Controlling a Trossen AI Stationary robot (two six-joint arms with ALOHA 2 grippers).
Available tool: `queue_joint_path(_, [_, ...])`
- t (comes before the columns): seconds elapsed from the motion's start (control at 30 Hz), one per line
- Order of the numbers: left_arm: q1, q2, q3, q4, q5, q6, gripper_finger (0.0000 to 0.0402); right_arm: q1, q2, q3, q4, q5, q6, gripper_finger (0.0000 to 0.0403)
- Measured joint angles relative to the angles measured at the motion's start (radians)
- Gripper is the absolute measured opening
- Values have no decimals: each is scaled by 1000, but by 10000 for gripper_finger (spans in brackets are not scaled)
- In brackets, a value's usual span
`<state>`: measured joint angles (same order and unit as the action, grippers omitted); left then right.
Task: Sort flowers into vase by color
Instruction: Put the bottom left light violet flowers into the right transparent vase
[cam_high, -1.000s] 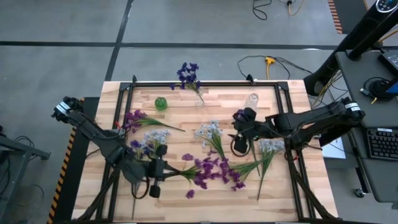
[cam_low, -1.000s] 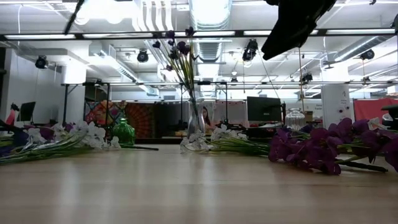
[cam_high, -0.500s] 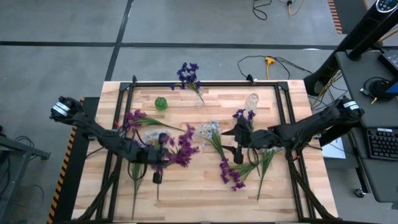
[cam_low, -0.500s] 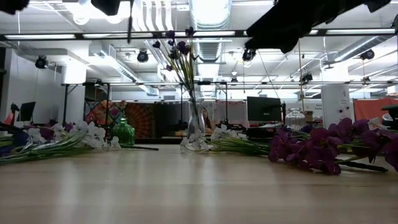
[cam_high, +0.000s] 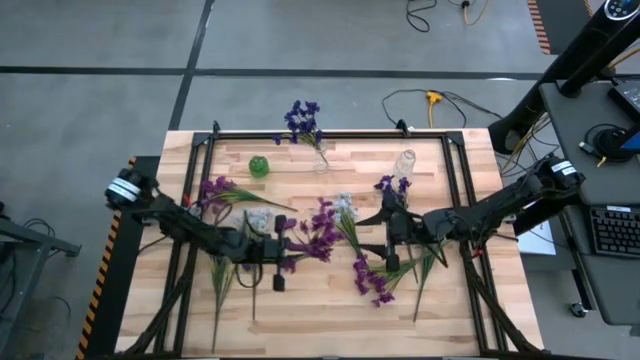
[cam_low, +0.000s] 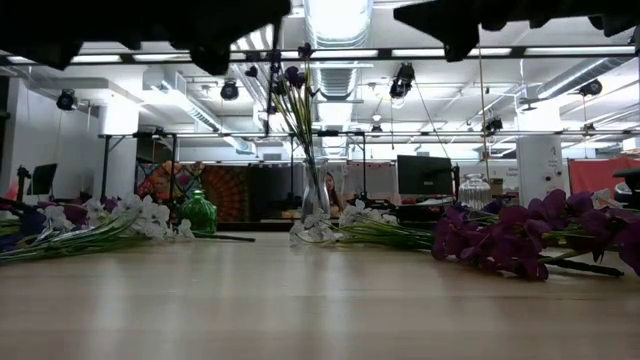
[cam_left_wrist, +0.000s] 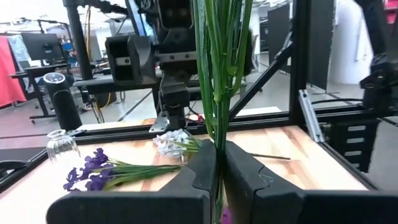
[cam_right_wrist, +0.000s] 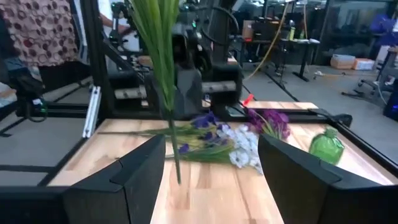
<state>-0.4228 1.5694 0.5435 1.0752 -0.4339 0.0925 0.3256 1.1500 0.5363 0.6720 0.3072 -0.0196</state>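
My left gripper hangs over the table's middle, shut on a bunch of magenta-purple flowers with long green stems. Facing it, my right gripper stands open and holds nothing; the stems show a little way in front of its fingers. At the far edge a clear vase holds dark blue-violet flowers. A small green vase and a clear glass one stand beside it. More sprigs lie flat on the table: violet, whitish and magenta. My left gripper pinches several green stems together between its two fingers. The fingers come level from the table's left and lie across the stems. The bunch stands about upright and clear of the table, rising above the fingers, with a stem end hanging below.
Green stems lie near the left front and under my right arm. A black frame borders the table top. In the low view purple blossoms lie at the right and whitish ones at the left.
My left gripper has tipped from slanting down to level and gone toward the table's right. It has taken the magenta bunch off the table and swung it upright; a few violet sprigs stay behind. My right gripper has also tipped to level and risen a little.
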Motion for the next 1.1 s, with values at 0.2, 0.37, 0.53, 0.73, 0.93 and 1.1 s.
queue_joint_path(0.2, [27, 104, 71, 13, 1, 0, 2, 0, 0, 6, -3, -1, -21, 249])
queue_joint_path(0.37, [51, 163, 137, 13, 2, 0, 2, 0, 0, 6, -18, -24, -26, 249])
queue_joint_path(0.53, [76, 195, 209, 11, 2, 21, 2, 0, -1, 6, -24, -50, -53, 249])
queue_joint_path(0.73, [87, 215, 245, 8, 1, 56, 2, 0, -1, 32, -29, -50, -58, 270])
queue_joint_path(0.93, [87, 214, 232, 10, -1, 19, 2, 0, 3, 51, -30, -53, -58, 309])
queue_joint_path(1.1, [86, 214, 219, 8, -1, -27, 2, 0, 13, 51, -23, -52, -36, 324])
